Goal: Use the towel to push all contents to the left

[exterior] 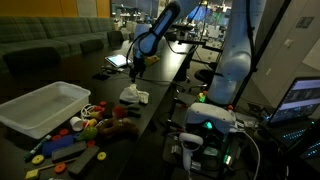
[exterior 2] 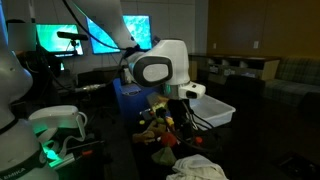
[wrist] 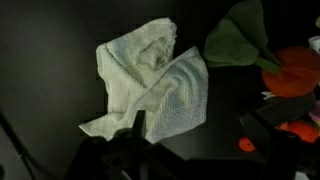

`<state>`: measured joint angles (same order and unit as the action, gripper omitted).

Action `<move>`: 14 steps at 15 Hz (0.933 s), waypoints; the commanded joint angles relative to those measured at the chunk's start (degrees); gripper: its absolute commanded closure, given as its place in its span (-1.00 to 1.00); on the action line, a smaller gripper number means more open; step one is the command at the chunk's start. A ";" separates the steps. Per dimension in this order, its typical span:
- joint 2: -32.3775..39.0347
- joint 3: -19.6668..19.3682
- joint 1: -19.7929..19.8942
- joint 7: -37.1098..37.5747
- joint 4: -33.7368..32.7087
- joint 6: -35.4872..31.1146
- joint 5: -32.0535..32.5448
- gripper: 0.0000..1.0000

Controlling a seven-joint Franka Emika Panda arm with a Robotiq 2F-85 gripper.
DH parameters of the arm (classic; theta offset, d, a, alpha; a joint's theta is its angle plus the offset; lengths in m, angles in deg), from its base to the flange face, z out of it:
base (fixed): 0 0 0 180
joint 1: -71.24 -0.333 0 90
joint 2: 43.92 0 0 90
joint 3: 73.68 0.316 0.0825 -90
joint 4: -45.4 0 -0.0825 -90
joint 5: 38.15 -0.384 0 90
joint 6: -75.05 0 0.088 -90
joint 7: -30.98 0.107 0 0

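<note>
A crumpled white towel point(wrist: 150, 85) lies on the dark table. It also shows in both exterior views point(exterior: 134, 96) point(exterior 2: 200, 168). My gripper point(wrist: 200, 130) hangs above the table with its jaws apart and empty. One finger is over the towel's near edge, the other over the toys' edge. In an exterior view the gripper point(exterior: 135, 68) is a little above the towel. A pile of colourful toys point(exterior: 100, 125) lies beside the towel. In the wrist view I see a green toy point(wrist: 240, 40) and an orange one point(wrist: 295, 70).
A white plastic bin point(exterior: 45, 108) stands on the table past the toy pile, and it shows in an exterior view too point(exterior 2: 215, 110). A laptop point(exterior: 117, 61) sits further back on the table. The table edge runs close to the towel.
</note>
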<state>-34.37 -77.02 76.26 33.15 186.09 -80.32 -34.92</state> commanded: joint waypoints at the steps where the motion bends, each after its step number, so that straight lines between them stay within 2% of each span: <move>1: 8.79 -0.73 1.28 -4.08 -4.39 -6.61 -1.13 -1.00; 7: 21.40 -1.83 3.18 -4.77 -11.00 -13.86 -0.38 -1.00; 12: 29.03 0.14 6.47 -6.25 -17.44 -13.90 -1.22 -1.00; 14: 31.54 -0.47 6.11 -5.97 -19.79 -14.00 -0.78 -1.00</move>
<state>-6.79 -77.92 81.69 28.73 170.78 -93.49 -34.97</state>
